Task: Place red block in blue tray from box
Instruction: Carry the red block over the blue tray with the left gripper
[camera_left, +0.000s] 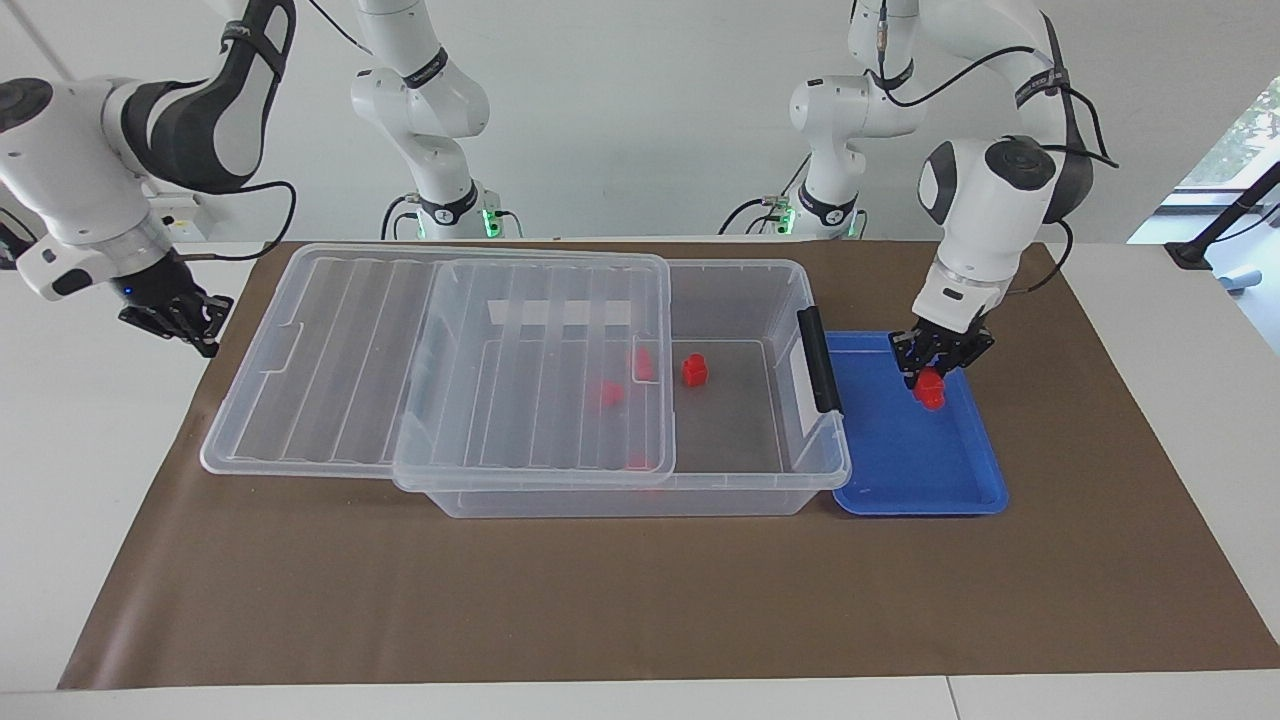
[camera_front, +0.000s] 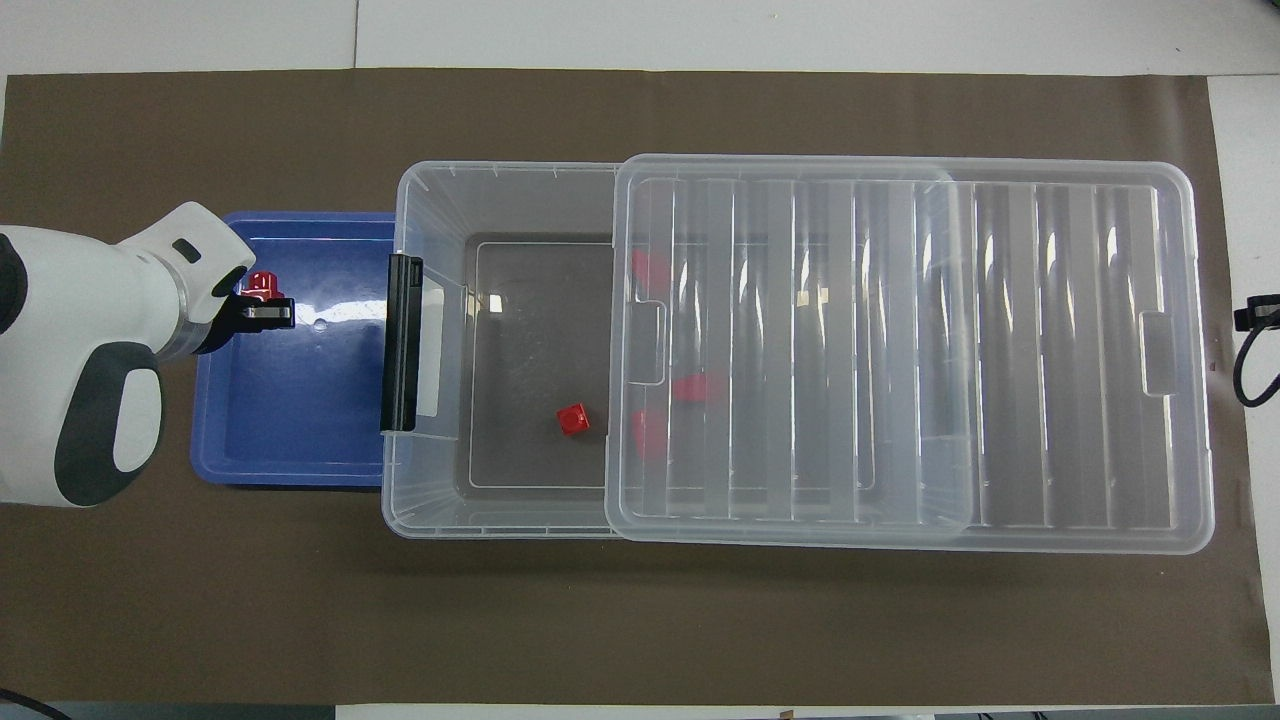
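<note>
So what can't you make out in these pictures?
- Whether the red block touches the blue tray: the gap is hard to judge in both views.
- Blocks under the lid: blurred smears, count unsure.
- Right gripper: fingers too small; overhead view cuts it off.
</note>
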